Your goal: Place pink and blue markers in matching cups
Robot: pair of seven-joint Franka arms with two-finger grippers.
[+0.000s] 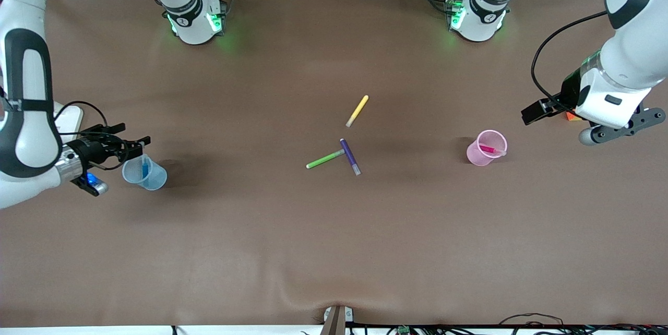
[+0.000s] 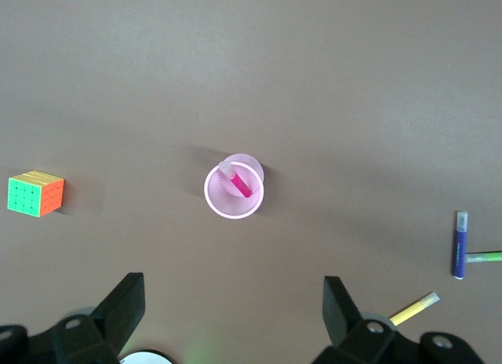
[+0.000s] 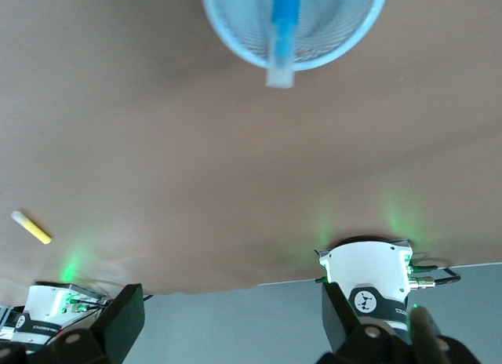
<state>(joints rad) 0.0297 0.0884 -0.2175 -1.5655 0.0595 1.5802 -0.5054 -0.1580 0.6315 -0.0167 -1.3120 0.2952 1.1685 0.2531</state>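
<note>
The pale pink cup (image 1: 487, 148) stands toward the left arm's end of the table with the pink marker (image 1: 489, 150) leaning inside it. Both show in the left wrist view, the cup (image 2: 234, 191) and the marker (image 2: 239, 182). My left gripper (image 1: 535, 111) is open and empty, up in the air beside the pink cup (image 2: 234, 311). The pale blue cup (image 1: 145, 172) stands toward the right arm's end and holds the blue marker (image 1: 144, 167); the right wrist view shows the cup (image 3: 235, 36) and the marker (image 3: 284, 30). My right gripper (image 1: 128, 135) is open and empty, just by that cup's rim (image 3: 233, 317).
A yellow pen (image 1: 357, 110), a green pen (image 1: 324, 159) and a dark purple pen (image 1: 350, 156) lie mid-table, the last two touching. A colour cube (image 2: 35, 194) sits under the left arm, mostly hidden in the front view.
</note>
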